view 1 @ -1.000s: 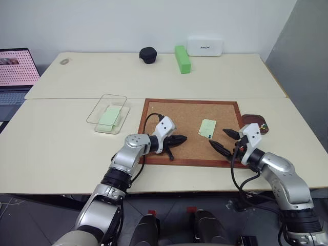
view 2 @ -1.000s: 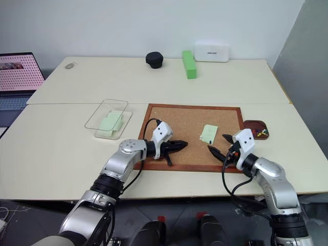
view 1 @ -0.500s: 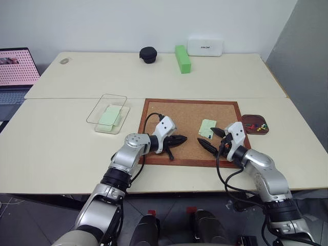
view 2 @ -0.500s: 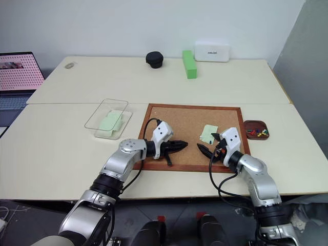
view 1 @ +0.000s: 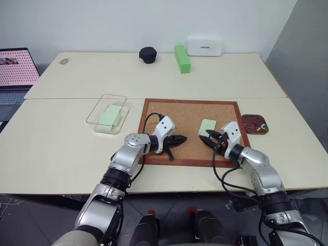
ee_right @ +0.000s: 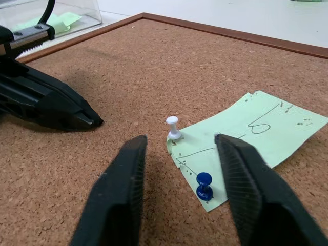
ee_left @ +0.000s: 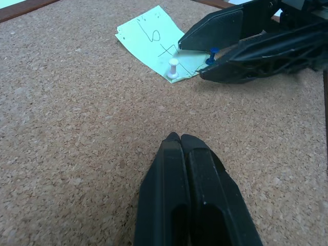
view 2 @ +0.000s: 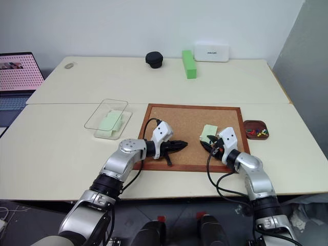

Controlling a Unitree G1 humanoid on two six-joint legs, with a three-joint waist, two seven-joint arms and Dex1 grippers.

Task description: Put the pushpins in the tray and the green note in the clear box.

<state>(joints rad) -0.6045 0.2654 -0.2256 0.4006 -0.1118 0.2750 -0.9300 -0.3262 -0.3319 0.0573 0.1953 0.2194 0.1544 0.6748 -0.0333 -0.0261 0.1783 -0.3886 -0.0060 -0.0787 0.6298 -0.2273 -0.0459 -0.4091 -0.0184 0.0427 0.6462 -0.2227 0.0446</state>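
fingers (ee_right: 128, 195) of the right gripper (ee_right: 177, 148) are standing apart around the blue pin (ee_right: 204, 185) holding the green note (ee_right: 246, 136) on the cork board (view 1: 179, 115); closing squarely on its head avoids tearing. left gripper (ee_left: 179, 141) is resting shut.

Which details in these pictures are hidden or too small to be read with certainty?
- Head views: the pushpins in the tray are tiny specks, so their number cannot be counted.
- Head views: the right gripper covers the near corner of the green note; the white pin and blue pin are too small there.
- Wrist views: whether the right gripper's fingers touch the blue pin is unclear.
- Head views: lettering on the white box is too small.
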